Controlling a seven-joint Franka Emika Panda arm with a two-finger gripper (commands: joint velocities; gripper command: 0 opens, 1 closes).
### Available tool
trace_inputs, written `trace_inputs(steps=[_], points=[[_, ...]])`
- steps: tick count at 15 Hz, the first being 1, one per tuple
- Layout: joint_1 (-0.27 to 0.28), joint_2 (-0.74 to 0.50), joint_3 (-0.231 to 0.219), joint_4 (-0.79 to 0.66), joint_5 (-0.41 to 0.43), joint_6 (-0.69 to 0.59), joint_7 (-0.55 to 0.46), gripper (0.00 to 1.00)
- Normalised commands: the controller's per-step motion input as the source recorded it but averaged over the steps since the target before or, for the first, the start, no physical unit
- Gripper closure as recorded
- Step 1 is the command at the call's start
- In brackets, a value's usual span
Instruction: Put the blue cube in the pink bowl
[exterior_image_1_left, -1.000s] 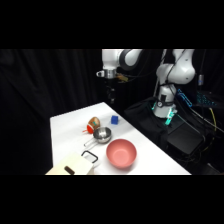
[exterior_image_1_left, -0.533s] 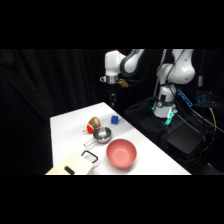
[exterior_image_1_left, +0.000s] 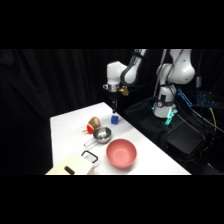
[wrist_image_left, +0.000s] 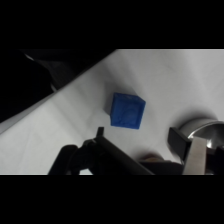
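Black and slim, the gripper (wrist_image_left: 136, 135) hangs over the far part of the white table (exterior_image_1_left: 70, 130), its two fingers spread wide with nothing between them; in the wrist view one fingertip (wrist_image_left: 100, 132) shows low at the left and the other at the right, and the blue cube (wrist_image_left: 127, 111) lies on the table past them, roughly in line with the gap. In the side view the gripper (exterior_image_1_left: 116, 106) sits just above the blue cube (exterior_image_1_left: 114, 119), not touching it.

The cube looks solid, stiff and light, with flat faces and crisp edges, so it should take a firm pinch without giving. Its faces may be smooth, so a hold on two opposite flat sides, low and near the middle, seems safer than one across corners. It sits turned a little relative to the fingers, so squaring the wrist to its sides would likely help.

Just beside the cube, toward the near edge, stand a small orange-and-red object (exterior_image_1_left: 93, 123) and a shiny metal bowl (exterior_image_1_left: 102, 134). The pink bowl (exterior_image_1_left: 121, 152) sits beyond those, nearer the table's front, empty. A tan block with a dark handle (exterior_image_1_left: 79, 163) lies at the near left corner.
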Motion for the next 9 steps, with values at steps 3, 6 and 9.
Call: trace_inputs(steps=[3, 6, 9], points=[[-0.004, 0.21, 0.060, -0.07, 0.151, 0.35, 0.12, 0.00], [-0.006, 0.19, 0.116, -0.06, 0.342, 0.35, -0.05, 0.00], [-0.056, 0.18, 0.183, -0.02, 0.462, 0.40, -0.16, 0.00]])
